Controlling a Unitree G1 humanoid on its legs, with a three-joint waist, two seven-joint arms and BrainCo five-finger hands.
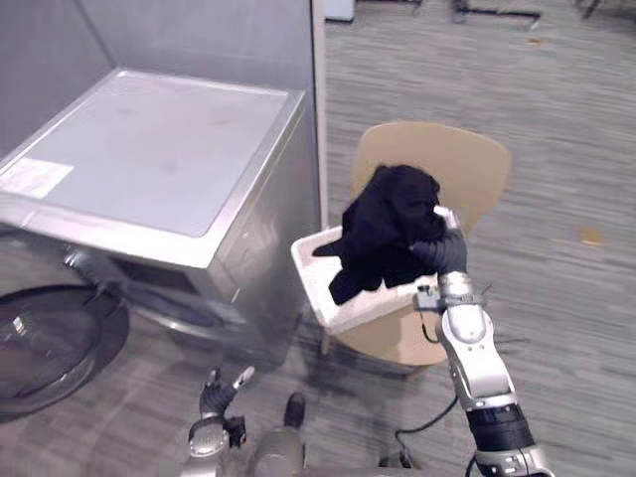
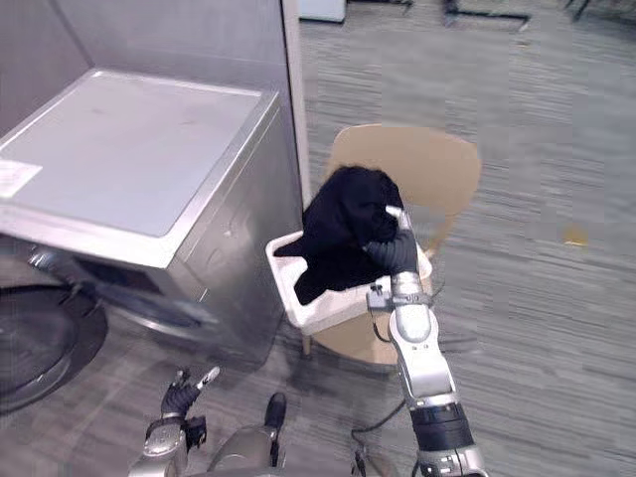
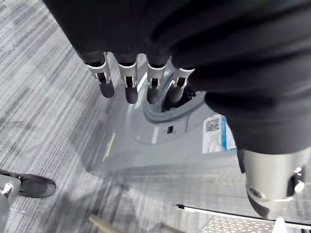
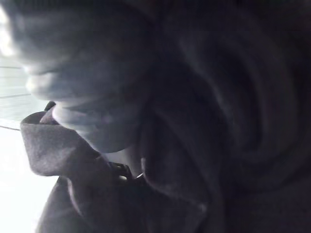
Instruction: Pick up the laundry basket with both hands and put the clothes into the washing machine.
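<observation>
Grey striped floor (image 1: 556, 149); a grey partition (image 1: 199, 40) closes the upper left of the frame.

- The silver washing machine (image 1: 149, 149) takes up the left half. Its round door (image 1: 50, 343) is swung open at lower left. The loading mouth sits under the front edge and is not clearly seen.
- A tan chair (image 1: 447, 164) stands right of centre, just beside the machine's right flank.
- The white laundry basket (image 1: 306, 266) rests on the chair seat, skewed, with one corner toward the machine.
- The clothes (image 1: 383, 224) are one black bundle heaped high above the basket rim, with a flap trailing toward the left edge.
- The right hand (image 1: 445, 253) comes up from the lower right and is pressed into the right side of the bundle, above the basket. In its wrist view dark cloth lies right against the camera. I cannot tell whether the hand has closed on the cloth.
- The left hand (image 1: 217, 393) hangs low at bottom centre-left, before the machine's front and well apart from the basket. Its fingers (image 3: 129, 80) are straight and relaxed, and it holds nothing.

Key relation: the load lies right of the machine mouth, so the clothes must travel left and downward across the frame. The right hand is by far the nearer to them. My judgement is that it is working the cloth directly rather than the basket rim. A two-handed lift would need the left hand brought up and right to the basket's near left edge.
</observation>
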